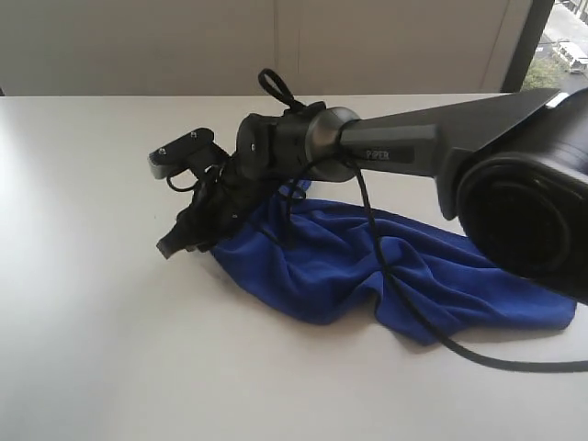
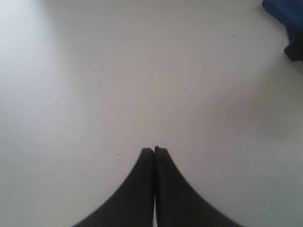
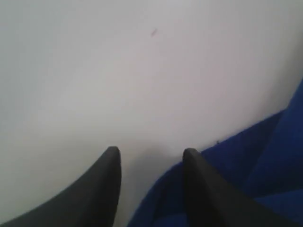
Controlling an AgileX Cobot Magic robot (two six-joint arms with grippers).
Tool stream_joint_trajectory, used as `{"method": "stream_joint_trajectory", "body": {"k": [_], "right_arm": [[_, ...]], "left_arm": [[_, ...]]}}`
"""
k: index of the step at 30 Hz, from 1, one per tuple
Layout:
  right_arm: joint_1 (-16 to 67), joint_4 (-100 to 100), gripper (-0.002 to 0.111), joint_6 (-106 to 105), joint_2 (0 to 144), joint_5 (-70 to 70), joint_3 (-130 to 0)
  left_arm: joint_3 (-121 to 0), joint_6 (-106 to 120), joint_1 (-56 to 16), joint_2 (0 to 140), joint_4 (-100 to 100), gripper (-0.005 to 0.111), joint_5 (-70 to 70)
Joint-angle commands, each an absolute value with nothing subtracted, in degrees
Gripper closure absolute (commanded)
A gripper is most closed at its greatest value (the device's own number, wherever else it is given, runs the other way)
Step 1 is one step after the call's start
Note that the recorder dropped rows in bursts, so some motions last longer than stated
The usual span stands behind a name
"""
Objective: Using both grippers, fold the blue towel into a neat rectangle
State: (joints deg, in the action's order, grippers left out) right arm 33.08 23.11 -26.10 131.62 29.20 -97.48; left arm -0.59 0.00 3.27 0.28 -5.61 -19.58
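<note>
The blue towel (image 1: 367, 266) lies rumpled in a long heap on the white table (image 1: 92, 322). My right arm reaches in from the right, over the towel to its left end. There my right gripper (image 1: 182, 241) is low and open. In the right wrist view the right gripper (image 3: 150, 153) is spread, with the edge of the blue towel (image 3: 246, 175) running under one finger and bare table under the other. My left gripper (image 2: 154, 150) is shut on nothing over bare table. A corner of the blue towel (image 2: 286, 12) shows far from it. The exterior view does not show the left gripper.
A black cable (image 1: 390, 285) hangs from the right arm and trails across the towel onto the table. A pale wall (image 1: 276, 46) stands behind the table, with a window (image 1: 565, 46) at the far right. A dark part (image 2: 294, 49) sits beside the towel corner.
</note>
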Motion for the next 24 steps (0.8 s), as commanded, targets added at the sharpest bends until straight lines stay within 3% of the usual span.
{"method": "stream_joint_trajectory", "body": {"k": [1, 6, 11, 24], "right_arm": [[33.05, 14.75, 0.067, -20.95, 131.51, 29.51, -98.22], [33.05, 12.55, 0.070, -19.26, 131.96, 35.03, -98.22], [33.05, 12.13, 0.108, -19.26, 132.02, 35.66, -98.41], [33.05, 21.55, 0.108, -22.76, 122.12, 41.82, -103.49]], "left_arm": [[0.00, 0.00, 3.46, 0.00, -6.01, 0.107, -20.62], [0.00, 0.00, 3.46, 0.00, -6.01, 0.107, -20.62], [0.00, 0.00, 3.46, 0.00, -6.01, 0.107, -20.62], [0.00, 0.00, 3.46, 0.00, -6.01, 0.107, -20.62]]}}
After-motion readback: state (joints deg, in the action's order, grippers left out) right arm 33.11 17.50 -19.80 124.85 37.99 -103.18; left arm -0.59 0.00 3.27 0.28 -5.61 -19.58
